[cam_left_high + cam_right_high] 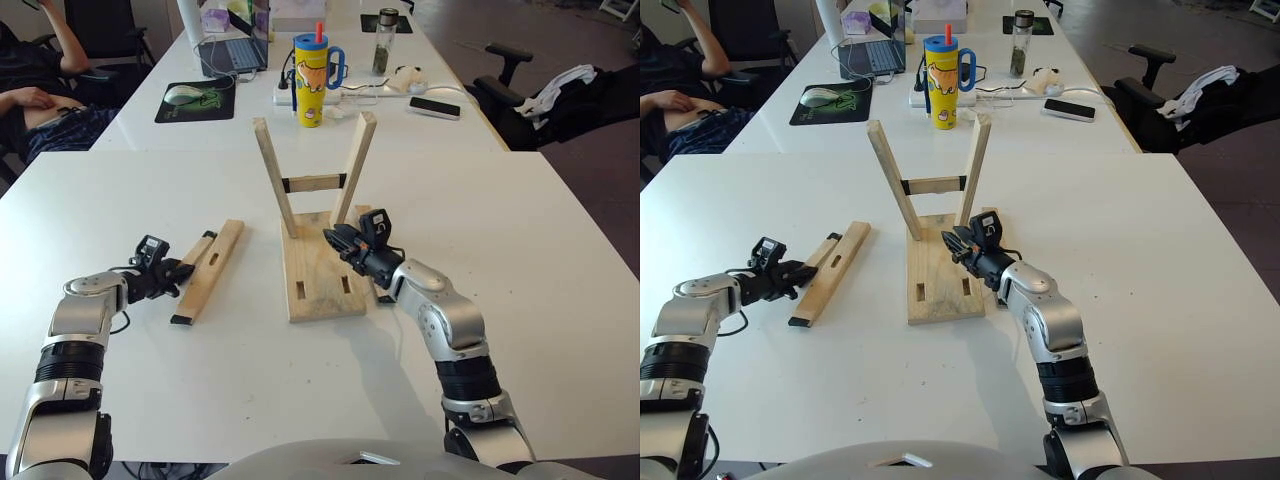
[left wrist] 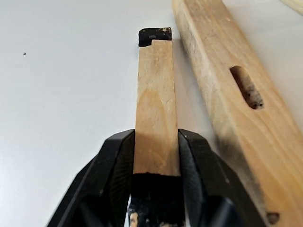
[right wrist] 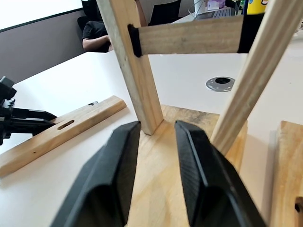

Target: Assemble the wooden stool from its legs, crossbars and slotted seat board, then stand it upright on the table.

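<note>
A white table (image 1: 520, 300) takes up the foreground, and a second white table (image 1: 450, 135) butts against its far edge. On that far table stand a laptop (image 1: 235, 45) near the left edge, a black mouse pad (image 1: 195, 108) with a mouse (image 1: 183, 94), a yellow cup (image 1: 312, 85) with a blue handle, a glass bottle (image 1: 385, 45) and a phone (image 1: 434, 107). A black office chair (image 1: 500, 100) stands off the right edge, with a white cloth (image 1: 565, 82) draped over it. The floor (image 1: 600, 190) is grey. Another black chair (image 1: 100, 25) stands by the far left corner.
</note>
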You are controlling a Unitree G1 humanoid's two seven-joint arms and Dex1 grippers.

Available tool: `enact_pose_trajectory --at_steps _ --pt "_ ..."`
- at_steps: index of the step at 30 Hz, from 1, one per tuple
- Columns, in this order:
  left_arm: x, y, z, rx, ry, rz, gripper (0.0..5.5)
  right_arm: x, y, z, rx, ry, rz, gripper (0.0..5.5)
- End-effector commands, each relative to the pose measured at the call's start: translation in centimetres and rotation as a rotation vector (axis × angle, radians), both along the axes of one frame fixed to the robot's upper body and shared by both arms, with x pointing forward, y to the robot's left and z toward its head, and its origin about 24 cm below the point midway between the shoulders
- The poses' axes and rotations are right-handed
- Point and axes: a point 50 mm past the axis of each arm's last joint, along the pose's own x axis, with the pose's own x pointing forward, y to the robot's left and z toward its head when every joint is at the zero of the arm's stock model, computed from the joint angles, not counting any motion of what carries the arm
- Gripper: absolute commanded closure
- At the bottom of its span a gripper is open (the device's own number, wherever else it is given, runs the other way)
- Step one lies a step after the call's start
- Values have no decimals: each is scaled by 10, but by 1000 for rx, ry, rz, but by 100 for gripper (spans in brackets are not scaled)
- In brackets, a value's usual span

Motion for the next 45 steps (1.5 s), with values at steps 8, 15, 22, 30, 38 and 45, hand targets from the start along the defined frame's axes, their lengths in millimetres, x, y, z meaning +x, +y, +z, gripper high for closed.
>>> enact_pose_trajectory --at_steps 8,15,22,30,38,45 --pt "10 -51 127 -179 -980 -5 418 -9 -7 22 401 61 107 346" --pt "-4 -102 172 -246 -1120 -202 418 -9 -15 50 596 54 145 246" --pt "-14 -158 136 -279 -948 -339 418 -7 -11 97 746 -55 183 194" --pt "-22 -174 108 -234 -856 -425 418 -3 -10 101 737 -15 163 194" --pt "-28 -178 99 -206 -854 -470 418 0 -8 94 758 62 149 194" --pt "-29 -177 98 -175 -867 -483 418 -2 -5 91 762 103 174 298"
